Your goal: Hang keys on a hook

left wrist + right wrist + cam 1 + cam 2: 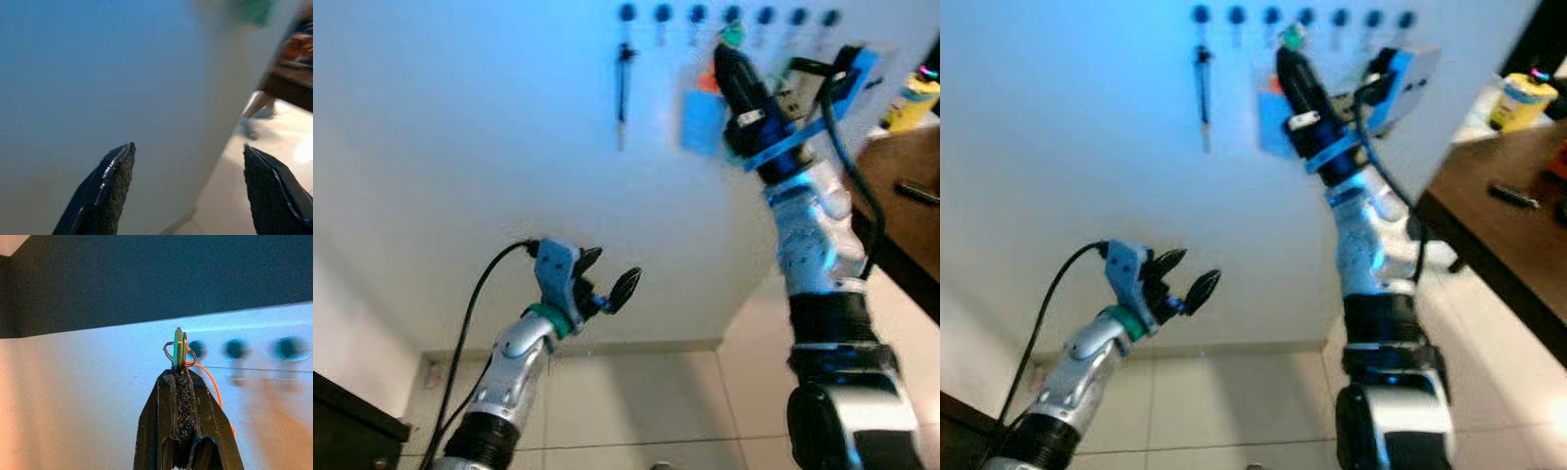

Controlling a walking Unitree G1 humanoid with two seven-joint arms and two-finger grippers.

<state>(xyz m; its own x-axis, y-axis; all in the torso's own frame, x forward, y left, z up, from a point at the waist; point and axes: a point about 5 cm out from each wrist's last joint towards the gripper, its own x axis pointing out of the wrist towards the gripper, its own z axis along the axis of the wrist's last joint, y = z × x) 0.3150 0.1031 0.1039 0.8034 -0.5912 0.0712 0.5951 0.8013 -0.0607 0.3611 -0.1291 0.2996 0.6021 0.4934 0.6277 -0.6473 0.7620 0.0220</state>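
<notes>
Right gripper [179, 374] pinched shut on green key with wire ring [179, 350], beside row of dark round wall hooks [234, 348]; left gripper [605, 278] wide open, holding nothing.

Silver arms w/ black joints, blue wrist brackets, black cables, black-fingered left gripper [607, 277]

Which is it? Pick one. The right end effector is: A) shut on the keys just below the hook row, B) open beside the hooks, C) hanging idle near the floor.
A: the right end effector pinches the keys at its tip, raised to the hooks.
</notes>
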